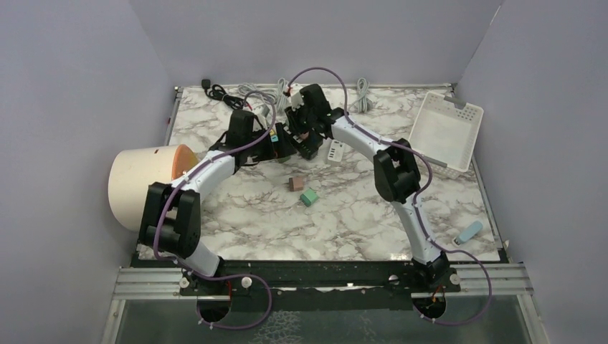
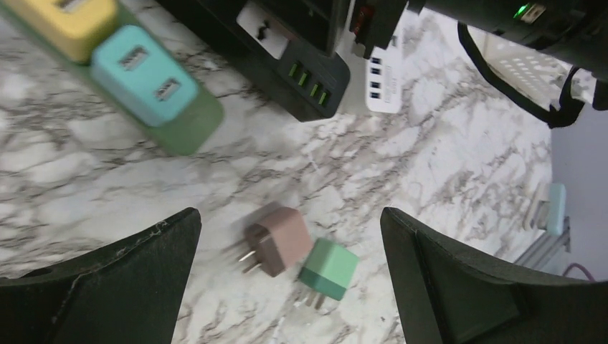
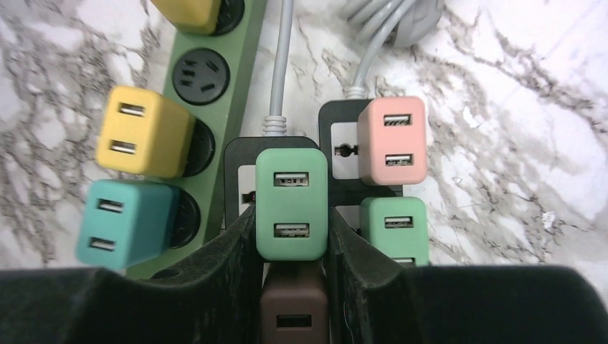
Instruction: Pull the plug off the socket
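My right gripper is shut on a mint green USB plug that sits in a black power strip; its fingers press both sides of the plug. A brown plug sits just below it between the fingers. A pink plug and a second green plug stand in the neighbouring black strip. In the top view the right gripper is over the strips at the back. My left gripper is open and empty above the table, beside the strips.
A green power strip holds a yellow plug and a teal plug. Loose brown and green plugs lie mid-table. A white strip, white basket, beige cylinder and grey cables surround.
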